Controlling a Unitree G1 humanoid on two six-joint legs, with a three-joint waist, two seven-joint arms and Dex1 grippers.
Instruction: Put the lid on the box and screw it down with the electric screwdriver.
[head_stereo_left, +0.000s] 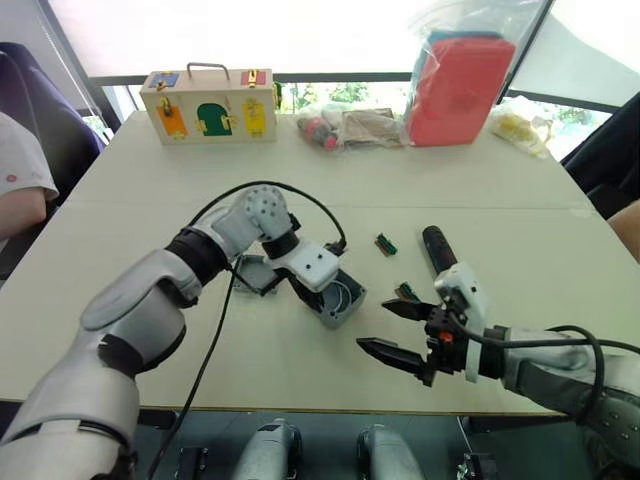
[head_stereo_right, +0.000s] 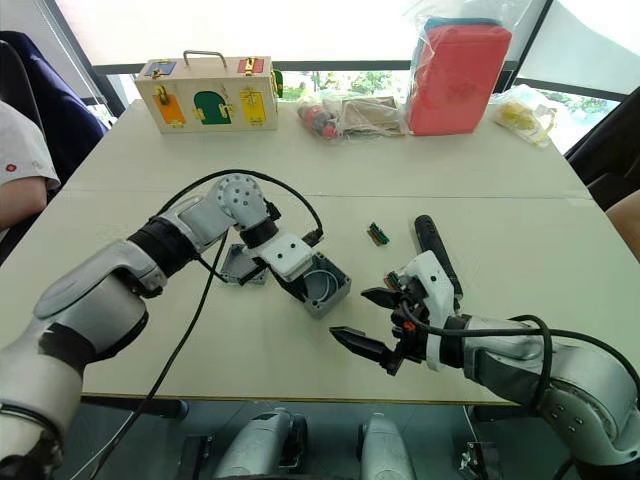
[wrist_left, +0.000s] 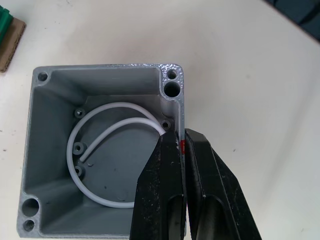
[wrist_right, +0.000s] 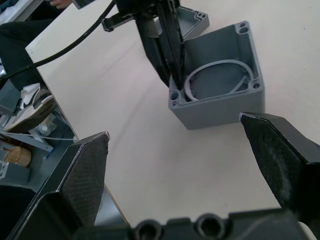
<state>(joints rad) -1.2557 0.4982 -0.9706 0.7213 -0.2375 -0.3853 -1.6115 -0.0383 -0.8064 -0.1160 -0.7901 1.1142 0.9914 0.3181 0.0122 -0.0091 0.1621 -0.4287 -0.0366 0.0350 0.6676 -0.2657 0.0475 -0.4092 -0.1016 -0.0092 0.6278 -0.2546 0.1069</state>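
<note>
Beside the box (head_stereo_right: 325, 287) (pinched by the left pincer (wrist_left: 183, 150)) lies the lid (head_stereo_right: 240, 264).

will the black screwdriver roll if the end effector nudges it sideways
Probably: the electric screwdriver looks round-bodied and lies flat on the smooth table, with nothing bracing it. It looks rigid, so it should turn or roll as one piece. The open right end effector is close to it.

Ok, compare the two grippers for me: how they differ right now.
The left gripper is shut, pinching one wall of the box; the right gripper is wide open and holds nothing. The left gripper points down into the box from above, while the right gripper hovers over bare table beside it. Both have two black fingers.
</note>
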